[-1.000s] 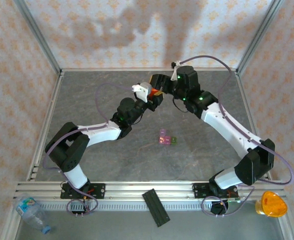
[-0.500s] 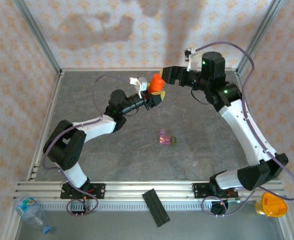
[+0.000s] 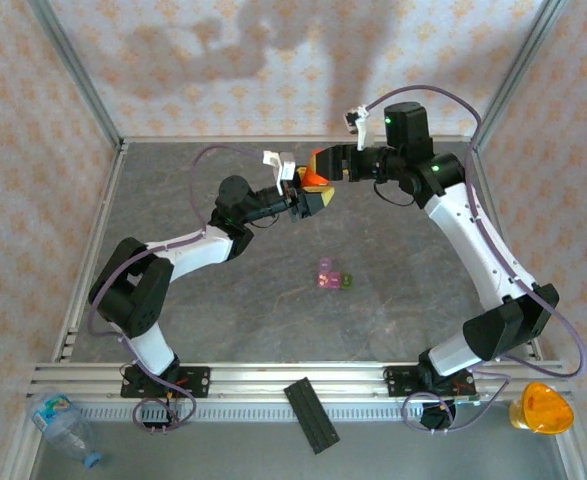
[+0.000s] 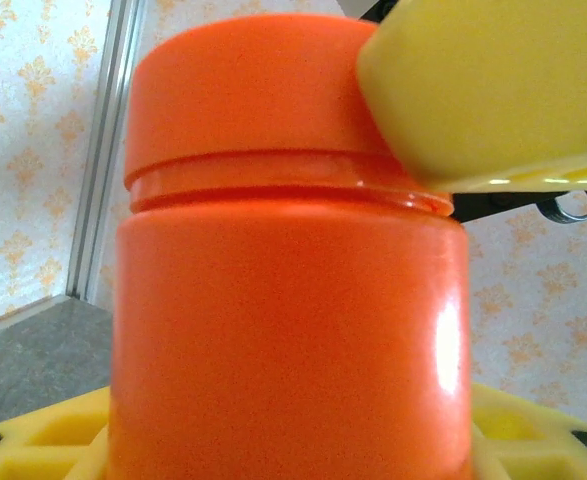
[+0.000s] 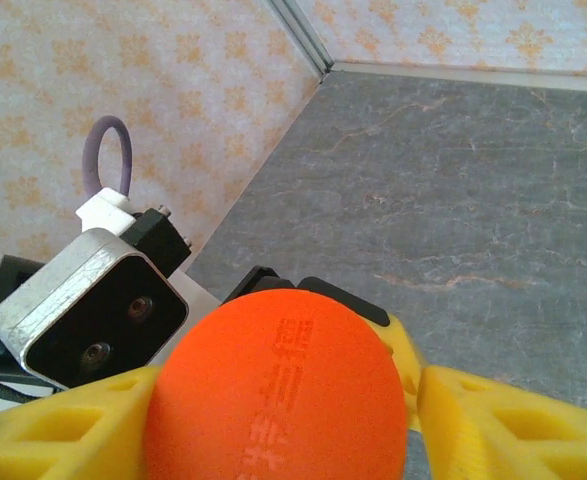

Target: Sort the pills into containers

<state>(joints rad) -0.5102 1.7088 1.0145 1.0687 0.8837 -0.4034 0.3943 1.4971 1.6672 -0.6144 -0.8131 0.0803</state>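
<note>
The orange pill bottle (image 3: 315,180) hangs above the back of the table, upright, with my left gripper (image 3: 310,196) shut on its body (image 4: 288,320). My right gripper (image 3: 323,165) has come in from the right and straddles the orange cap (image 5: 278,400). One yellow finger (image 4: 493,90) lies against the cap, and a thin gap shows at the other finger (image 5: 513,420), so it reads open. The containers (image 3: 331,276), a pink-purple box joined to a smaller green one, lie on the grey table mid-centre, away from both grippers. No loose pills can be seen.
A black flat strip (image 3: 311,415) lies across the front rail. A clear plastic bottle (image 3: 63,425) sits at the front left and an orange-yellow object (image 3: 540,408) at the front right, both off the table. Patterned walls close the back and sides.
The right gripper swung away to the right, then came back left onto the bottle's cap. The left gripper lifted the bottle slightly and has held it steady since.
</note>
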